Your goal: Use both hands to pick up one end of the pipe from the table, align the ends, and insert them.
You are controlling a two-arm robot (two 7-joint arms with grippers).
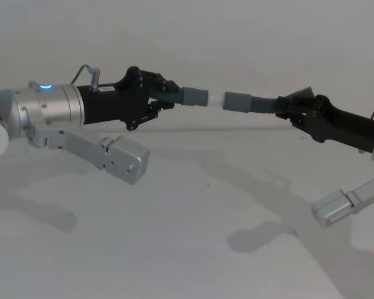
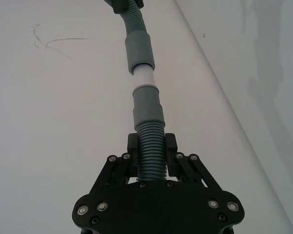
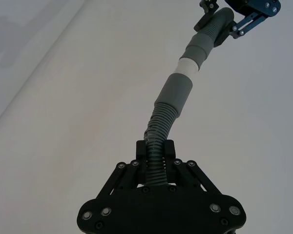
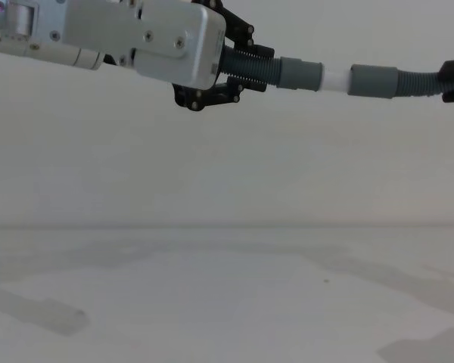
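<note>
both pipe pieces hang in the air above the table (image 1: 187,249), end to end in one nearly straight line. the left claw (image 1: 164,99) is clenched on the ribbed part of the short piece (image 1: 190,97). the right claw (image 1: 285,107) is clenched on the ribbed part of the longer piece (image 1: 252,102). the white tip (image 1: 216,99) points right at the open socket (image 1: 235,100) and looks partly inside. the next push likely has to run along that line, claws moving toward each other.

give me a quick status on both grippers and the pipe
Left gripper shut on short hose piece, right gripper shut on longer hose piece. Both held above table, white tip meeting socket. Nothing in the way.
</note>
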